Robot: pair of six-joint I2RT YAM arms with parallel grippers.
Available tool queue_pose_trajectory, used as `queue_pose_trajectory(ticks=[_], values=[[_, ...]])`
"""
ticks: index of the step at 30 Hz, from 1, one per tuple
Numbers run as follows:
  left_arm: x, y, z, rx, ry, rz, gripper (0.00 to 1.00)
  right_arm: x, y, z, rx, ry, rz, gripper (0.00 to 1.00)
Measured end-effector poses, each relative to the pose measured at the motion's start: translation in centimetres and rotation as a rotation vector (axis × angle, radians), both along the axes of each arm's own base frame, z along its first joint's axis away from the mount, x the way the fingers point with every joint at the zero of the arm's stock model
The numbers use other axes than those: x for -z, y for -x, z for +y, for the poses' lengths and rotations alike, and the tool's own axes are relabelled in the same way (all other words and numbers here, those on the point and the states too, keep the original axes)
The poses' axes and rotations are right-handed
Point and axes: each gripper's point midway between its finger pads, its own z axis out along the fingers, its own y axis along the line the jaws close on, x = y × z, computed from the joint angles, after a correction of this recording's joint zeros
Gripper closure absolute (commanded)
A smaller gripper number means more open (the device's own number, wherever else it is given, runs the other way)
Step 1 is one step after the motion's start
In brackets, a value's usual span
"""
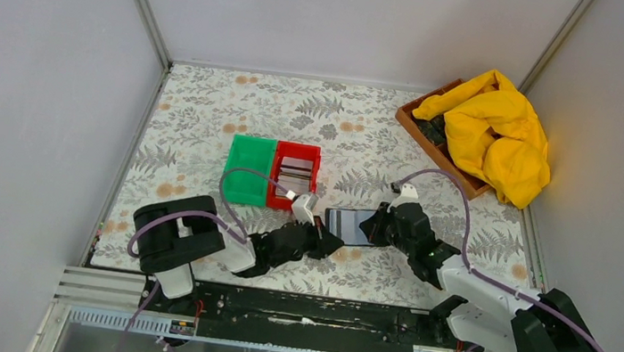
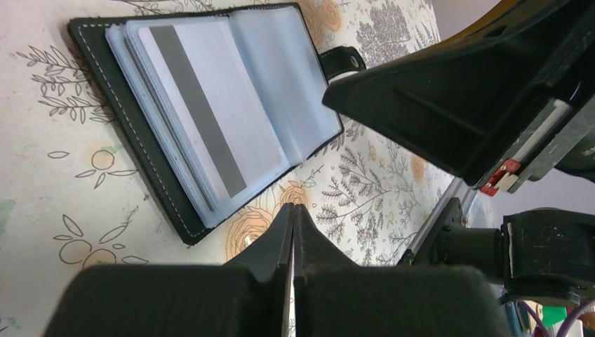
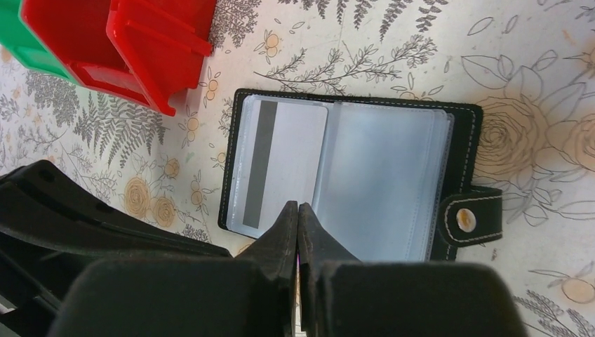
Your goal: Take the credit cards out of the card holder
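The left end effector (image 2: 293, 223) has its two fingers pressed together with nothing between them. Its tip hangs just beside the near edge of the holder (image 2: 288, 77). The right end effector (image 3: 298, 223) is also closed and empty, with its tip over the lower edge of the holder, near the fold.

The holder lies open and flat on the table (image 3: 547, 63), between the two arms, and its snap tab (image 3: 466, 219) sticks out at one side. One card (image 3: 288, 151), pale with a grey stripe, sits in the top sleeve of one half. The top sleeve of the other half looks empty.

I judge the card to be light, stiff and smooth, so it can slip from the fingers. The clear sleeve is soft and may cling to it. The best place to grip seems to be the card's edge where the sleeve opens, though I cannot tell which side that is. The holder is light too and may slide unless the other arm presses it down. The red bin (image 1: 298, 147) stands near, touching a green bin (image 1: 248, 173).
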Motion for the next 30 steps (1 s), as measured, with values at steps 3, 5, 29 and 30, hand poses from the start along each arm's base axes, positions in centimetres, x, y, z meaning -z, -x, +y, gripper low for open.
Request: queue_pose_trajectory(ticks=[3, 5, 29, 30], values=[[0.0, -0.6, 0.1, -0.031, -0.014, -0.004, 1.0, 0.5, 0.1, 0.4, -0.021, -0.003, 0.012, 1.0], [0.2, -0.7, 0.2, -0.04, -0.024, -0.002, 1.0, 1.0, 0.2, 0.6, -0.035, -0.002, 0.028, 1.0], [2.4, -1.6, 1.0, -0.106, -0.103, 0.028, 1.0, 2.5, 0.5, 0.8, -0.055, 0.011, 0.072, 0.61], [2.4, -1.6, 1.0, -0.107, -0.103, 0.028, 1.0, 2.6, 0.5, 0.8, -0.054, 0.014, 0.075, 0.58]])
